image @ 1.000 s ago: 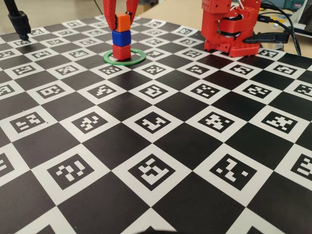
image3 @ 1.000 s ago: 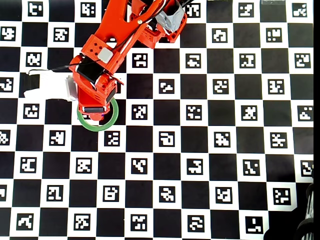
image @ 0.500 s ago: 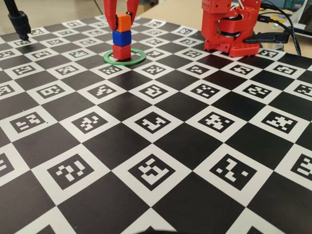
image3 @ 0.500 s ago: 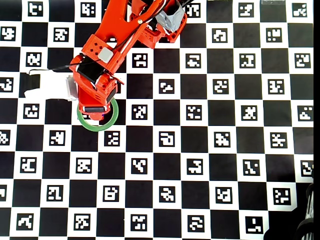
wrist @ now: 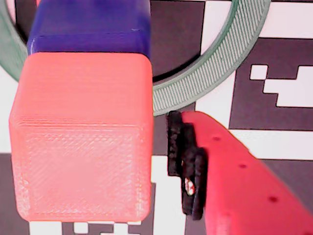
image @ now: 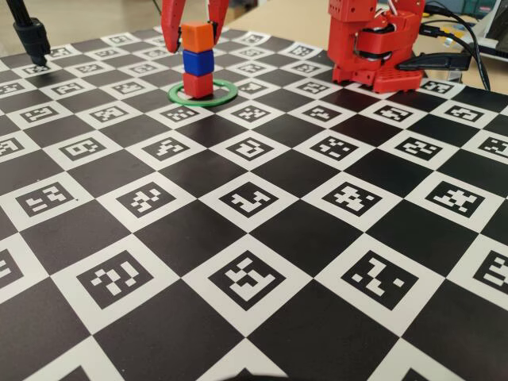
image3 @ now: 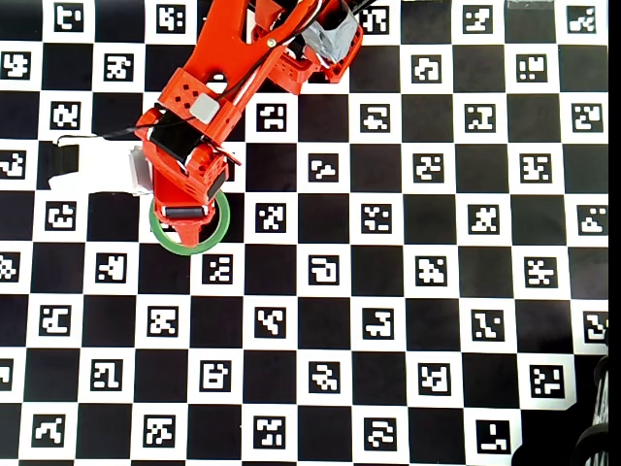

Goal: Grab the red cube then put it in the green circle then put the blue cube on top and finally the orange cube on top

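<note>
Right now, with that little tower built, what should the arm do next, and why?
Probably lift the gripper straight up and away. The orange cube sits on the blue cube and red cube inside the green circle, and the gripper looks open, clear of it.

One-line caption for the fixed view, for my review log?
Orange cube tops the blue cube and red cube inside the green circle, open gripper straddling it.

Red plastic arm (image3: pixel 209 107), black cables, black-padded jaws
</note>
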Available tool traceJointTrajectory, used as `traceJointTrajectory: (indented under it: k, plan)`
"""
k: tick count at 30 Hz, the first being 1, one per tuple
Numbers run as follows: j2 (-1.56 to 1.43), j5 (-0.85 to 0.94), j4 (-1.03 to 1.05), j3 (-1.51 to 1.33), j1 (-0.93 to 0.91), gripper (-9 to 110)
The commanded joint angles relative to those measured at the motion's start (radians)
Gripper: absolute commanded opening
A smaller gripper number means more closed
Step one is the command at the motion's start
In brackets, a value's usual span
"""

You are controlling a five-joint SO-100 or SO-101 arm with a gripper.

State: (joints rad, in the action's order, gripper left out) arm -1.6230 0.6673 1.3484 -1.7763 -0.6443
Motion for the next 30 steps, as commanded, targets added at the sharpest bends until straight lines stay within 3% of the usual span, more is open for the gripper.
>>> traceJointTrajectory:
  k: [1, 11, 18, 30]
  plan:
    - [-0.043, -0.006, 0.021, 0.015, -0.018, 47]
    - [-0.216, -0.034, 0.192, 0.129, 0.0, 48]
    - [-0.443, -0.118, 0.253, 0.048, 0.058, 42]
    - [-0.65, -0.281, 0.176, -0.176, 0.304, 8]
